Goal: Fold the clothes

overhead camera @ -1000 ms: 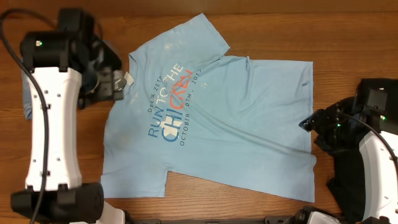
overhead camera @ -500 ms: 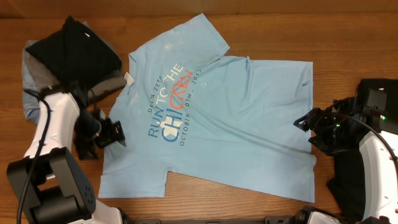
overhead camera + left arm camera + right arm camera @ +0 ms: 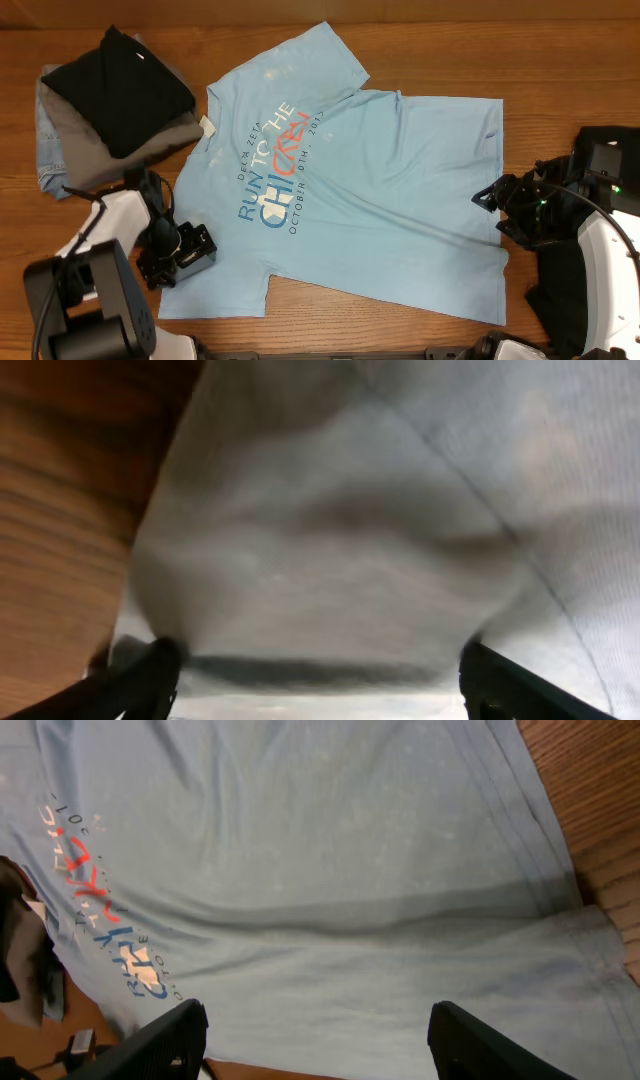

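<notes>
A blue T-shirt [image 3: 380, 200] lies flat on a wooden table [image 3: 450, 50]. The left gripper [image 3: 188, 250], spread wide, has dropped to the T-shirt's lower sleeve. The right gripper [image 3: 487, 205], also spread, stays at its hem.

Overhead: even, bright light from above, sharp focus, soft short shadows, a faint sheen on the wooden table [image 3: 450, 50]; the left wrist view is dim, the T-shirt [image 3: 330, 540] a grey out-of-focus blur (very close to the lens); the right wrist view is bright and fairly crisp.
</notes>
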{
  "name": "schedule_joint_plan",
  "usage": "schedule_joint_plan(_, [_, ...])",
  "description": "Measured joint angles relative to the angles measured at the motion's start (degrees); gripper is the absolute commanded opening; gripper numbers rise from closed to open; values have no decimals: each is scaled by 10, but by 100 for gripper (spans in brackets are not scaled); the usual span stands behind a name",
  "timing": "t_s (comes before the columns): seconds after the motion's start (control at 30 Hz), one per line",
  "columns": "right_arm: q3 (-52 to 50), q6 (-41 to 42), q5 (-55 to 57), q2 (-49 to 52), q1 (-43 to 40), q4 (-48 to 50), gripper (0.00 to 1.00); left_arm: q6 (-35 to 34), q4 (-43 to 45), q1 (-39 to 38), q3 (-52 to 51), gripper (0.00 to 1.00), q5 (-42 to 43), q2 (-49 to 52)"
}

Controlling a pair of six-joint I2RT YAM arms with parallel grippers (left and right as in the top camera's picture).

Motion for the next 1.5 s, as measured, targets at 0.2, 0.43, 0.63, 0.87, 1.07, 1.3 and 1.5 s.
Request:
schedule_joint_plan(0.2, [0,0,0,0,0,8,75,-24,16,-26,-16,33,-6,-16])
schedule_joint_plan(0.43, [0,3,1,0,0,0,75,-26,12,-45,-16,4,-4,-17])
schedule_joint_plan(0.63, [-33,71,44,2,0,1,71,-21,-51,-46,9,4,3,7])
schedule_joint_plan(0.87, [-146,144,54,18,0,7,71,0,-99,-46,85,5,7,-8])
schedule_joint_plan(1.07, [-207,180,53,18,0,12,65,5,-101,-46,100,6,7,-33])
schedule_joint_plan(1.3, [-277,217,57,18,0,45,57,8,-105,-46,100,7,9,-33])
schedule_joint_plan(1.5, [-308,227,62,18,0,47,49,10,-104,-46,100,8,9,-33])
